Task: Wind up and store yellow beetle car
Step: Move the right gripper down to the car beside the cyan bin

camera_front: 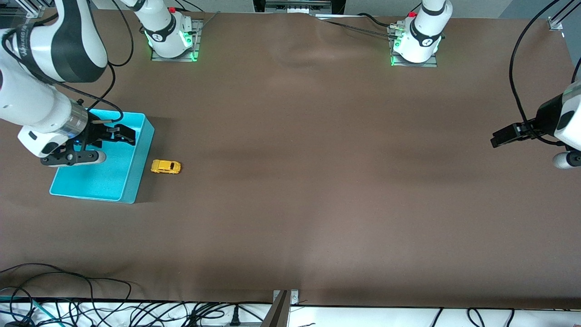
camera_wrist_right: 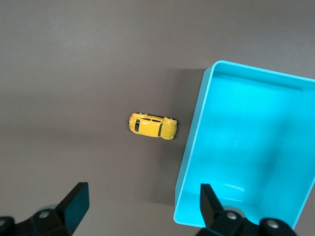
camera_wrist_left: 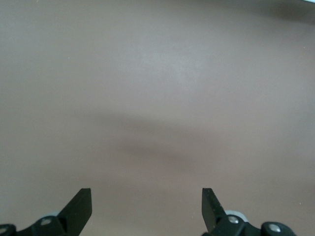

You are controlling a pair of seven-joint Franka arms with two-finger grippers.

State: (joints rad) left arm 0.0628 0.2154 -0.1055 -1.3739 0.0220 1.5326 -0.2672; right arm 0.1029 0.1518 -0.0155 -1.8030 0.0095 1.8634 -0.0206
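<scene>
The brown table (camera_front: 317, 181) spreads wide and bare between the two arms, with much open room toward the front camera and toward the left arm's end. The turquoise bin (camera_front: 136, 156) sits at the right arm's end, near the table's edge there. The yellow beetle car (camera_front: 165, 166) rests on the table just beside the bin's long wall, not touching it. The right hand (camera_front: 120, 131) hangs over the bin, fingers spread wide and holding nothing; the car lies near it, off the bin's side. The left hand (camera_front: 501, 137) waits over its own end, well apart from the car, fingers wide and empty.
</scene>
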